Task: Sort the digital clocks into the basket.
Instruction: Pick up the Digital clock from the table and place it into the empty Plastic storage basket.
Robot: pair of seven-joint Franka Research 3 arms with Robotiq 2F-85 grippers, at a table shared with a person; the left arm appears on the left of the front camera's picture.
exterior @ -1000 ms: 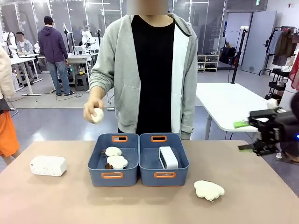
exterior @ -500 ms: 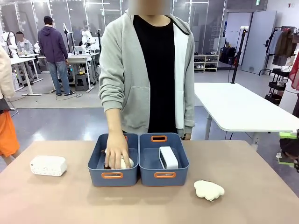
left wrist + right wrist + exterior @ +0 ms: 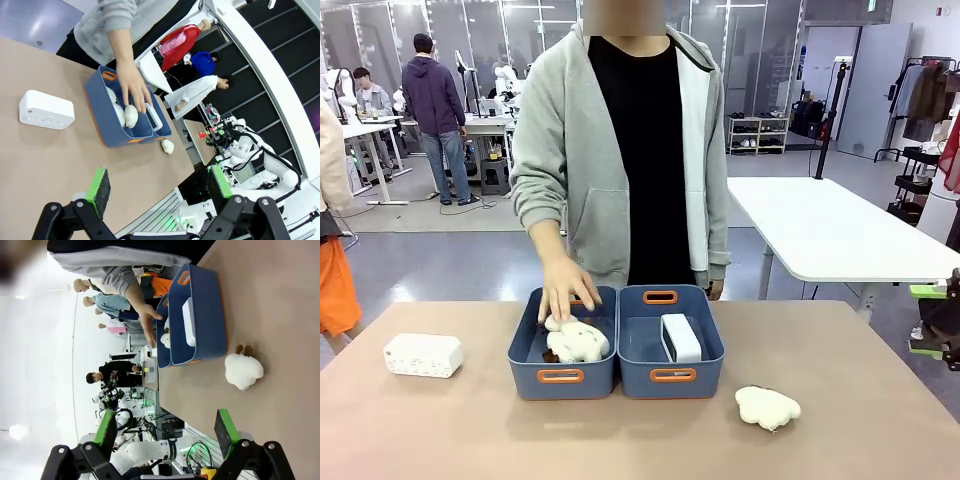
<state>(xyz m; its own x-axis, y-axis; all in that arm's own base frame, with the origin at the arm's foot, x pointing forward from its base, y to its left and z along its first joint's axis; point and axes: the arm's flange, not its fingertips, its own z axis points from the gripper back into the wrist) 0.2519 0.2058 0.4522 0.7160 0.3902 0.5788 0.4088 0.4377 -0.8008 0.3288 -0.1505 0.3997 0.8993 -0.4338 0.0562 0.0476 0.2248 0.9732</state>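
Hand (image 3: 563, 290) higher — clock (image 3: 46, 109) beyond left gripper (image 3: 160, 184)

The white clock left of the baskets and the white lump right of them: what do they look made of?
The clock looks like hard, matte white plastic: smooth flat faces, rounded corners, a boxy shape that holds its form. The lump looks like soft plush fabric: fuzzy surface, uneven outline, no flat faces. Neither is certain from this distance.

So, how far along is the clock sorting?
Done: one digital clock lies in the right-hand basket. In hand: nothing; the left gripper and right gripper are open and empty. Left: the second clock sits on the table's left side.
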